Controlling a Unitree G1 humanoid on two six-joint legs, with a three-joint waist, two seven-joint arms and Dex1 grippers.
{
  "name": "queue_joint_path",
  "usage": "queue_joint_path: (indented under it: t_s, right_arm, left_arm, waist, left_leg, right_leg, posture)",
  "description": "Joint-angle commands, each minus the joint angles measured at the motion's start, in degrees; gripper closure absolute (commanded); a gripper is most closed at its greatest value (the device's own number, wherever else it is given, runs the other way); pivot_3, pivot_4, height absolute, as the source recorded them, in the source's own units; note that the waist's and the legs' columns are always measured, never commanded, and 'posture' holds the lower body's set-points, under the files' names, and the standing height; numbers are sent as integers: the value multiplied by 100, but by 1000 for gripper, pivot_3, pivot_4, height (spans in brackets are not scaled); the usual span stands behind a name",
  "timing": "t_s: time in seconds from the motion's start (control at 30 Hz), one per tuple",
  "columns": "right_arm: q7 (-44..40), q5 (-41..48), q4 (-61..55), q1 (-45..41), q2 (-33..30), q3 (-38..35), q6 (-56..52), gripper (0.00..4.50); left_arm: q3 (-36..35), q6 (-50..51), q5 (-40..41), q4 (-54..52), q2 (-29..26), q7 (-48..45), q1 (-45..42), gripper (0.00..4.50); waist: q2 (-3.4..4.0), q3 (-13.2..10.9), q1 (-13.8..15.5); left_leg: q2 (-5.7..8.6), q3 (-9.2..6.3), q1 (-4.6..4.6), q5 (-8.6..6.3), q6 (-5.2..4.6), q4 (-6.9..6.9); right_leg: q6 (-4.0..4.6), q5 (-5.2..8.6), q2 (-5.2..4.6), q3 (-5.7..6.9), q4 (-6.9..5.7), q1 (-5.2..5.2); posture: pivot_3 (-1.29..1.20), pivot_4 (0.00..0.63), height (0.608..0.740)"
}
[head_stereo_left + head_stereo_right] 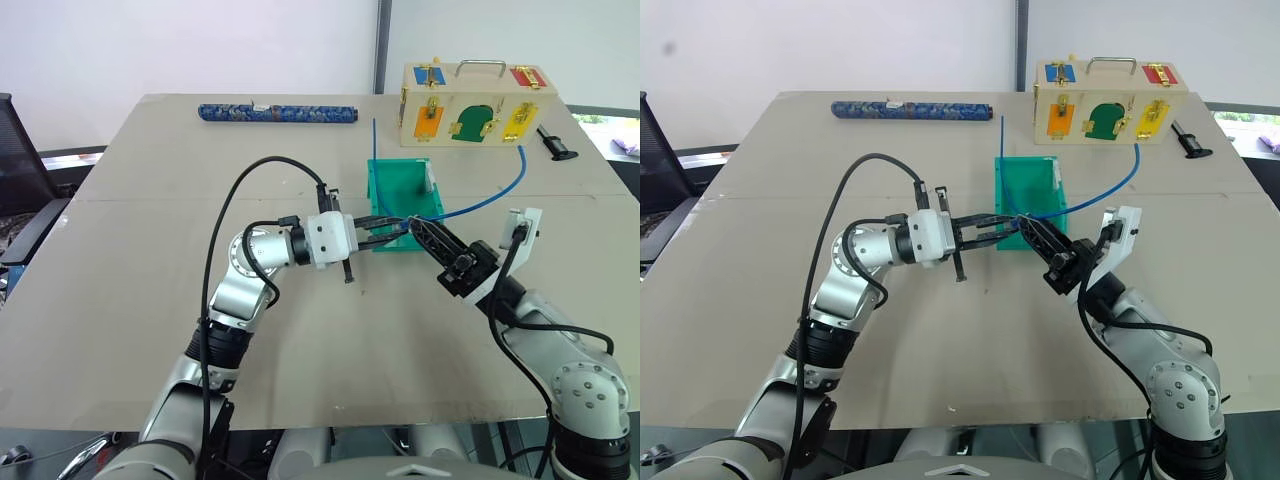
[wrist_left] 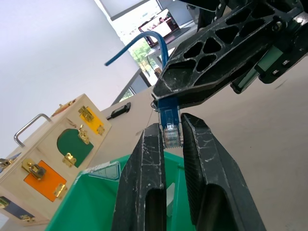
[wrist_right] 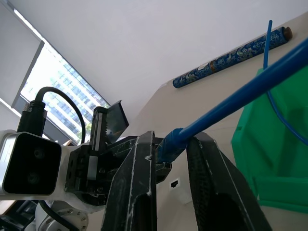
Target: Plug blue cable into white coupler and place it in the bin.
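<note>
Holding the blue cable (image 2: 169, 126) plug between both grippers above the bin's (image 1: 385, 180) near edge: left gripper (image 1: 388, 224) clamped at the clear tip, right gripper (image 1: 425, 232) pinching its boot. I can't make out the white coupler. Risk: opposing pulls bending the plug. Bare table lies nearer; wooden box (image 1: 475, 105) stands beyond.

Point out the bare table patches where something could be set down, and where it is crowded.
Free: the wide stretch left of the bin, below the patterned tube, and the near table before both arms. Crowded: at the bin's front, where left gripper and right gripper meet on the blue cable; also by the wooden latch box.
</note>
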State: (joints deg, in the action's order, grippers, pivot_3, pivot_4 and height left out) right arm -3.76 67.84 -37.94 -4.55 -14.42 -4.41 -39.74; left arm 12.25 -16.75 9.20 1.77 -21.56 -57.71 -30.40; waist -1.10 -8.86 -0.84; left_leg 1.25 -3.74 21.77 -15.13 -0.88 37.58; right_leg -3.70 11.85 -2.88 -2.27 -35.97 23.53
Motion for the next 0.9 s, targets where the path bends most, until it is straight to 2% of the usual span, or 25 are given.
queue_joint_path:
  t_s: [0.03, 0.23, 0.27, 0.3, 0.53, 0.6, 0.63, 0.8, 0.83, 0.9]
  right_arm:
    - [-10, 177, -174, -67, -32, 43, 50, 3727]
    - [12, 263, -147, -73, -63, 49, 50, 3727]
    - [14, 274, -142, -74, -68, 51, 50, 4285]
    - [10, 287, -142, -68, -78, 50, 52, 4464]
    - [-16, 352, -123, -63, -140, 41, 68, 4464]
    - [-20, 373, -125, -63, -159, 33, 70, 4500]
    - [-21, 379, -126, -63, -167, 34, 72, 4500]
    - [-92, 344, -114, 10, -231, 16, 102, 4500]
    - [-113, 333, -110, 32, -243, 14, 114, 4500]
    - [-164, 310, -83, 72, -257, 11, 138, 4500]
  left_arm:
    - [38, -150, 27, -165, 26, 33, -12, 4500]
    - [55, -197, 5, -128, 50, 36, -44, 4500]
    - [55, -208, 3, -119, 50, 30, -50, 4500]
    - [57, -221, -3, -116, 50, 29, -54, 4500]
    - [39, -54, 152, -156, 9, -83, -21, 4500]
    - [-36, 276, 385, -284, -71, -152, 99, 3527]
    - [-93, 393, 440, -321, -108, -125, 156, 3211]
    - [-767, 1950, 1252, -821, -500, 253, 750, 582]
    - [-925, 2244, 1398, -889, -593, 351, 869, 255]
    - [-1281, 2610, 1525, -898, -844, 493, 1118, 255]
  waist:
    - [0, 0, 0]
    - [0, 0, 0]
    - [0, 0, 1]
    - [0, 0, 0]
    - [0, 0, 0]
    - [1, 0, -2]
    - [1, 0, -6]
    - [4, -3, -37]
    - [5, -3, -36]
    - [5, -4, -42]
  left_leg:
    - [0, 0, 0, 0, 0, 0]
    - [0, 0, 0, 0, 0, 0]
    - [0, 0, 0, 0, 0, 0]
    - [0, 0, 0, 0, 0, 0]
    - [0, 0, 0, 0, 0, 0]
    - [-1, 0, 0, 0, 0, 0]
    - [-3, -2, 0, 0, 0, 0]
    - [-11, -4, 0, 0, -1, -4]
    - [-22, -6, -1, 0, -1, -5]
    - [-30, -6, -1, 0, -1, -6]
  right_leg:
    - [0, 0, 0, 0, 0, 0]
    - [0, 0, 0, 0, 0, 0]
    - [0, 0, 0, 0, 0, 0]
    - [0, 0, 0, 0, 0, 0]
    - [0, 0, 0, 0, 0, 0]
    - [0, 0, 0, 0, 0, 0]
    - [0, 0, 0, 0, 0, 0]
    - [0, 1, 3, -3, 0, 4]
    - [0, 1, 3, -2, 0, 4]
    - [-1, 1, 6, 0, 0, 4]
  posture:
    - [0, 150, 740]
    - [0, 150, 740]
    - [0, 150, 740]
    - [0, 150, 740]
    - [0, 150, 740]
    - [0, 150, 740]
    - [0, 150, 740]
    - [0, 150, 740]
    - [0, 150, 740]
    - [0, 150, 740]
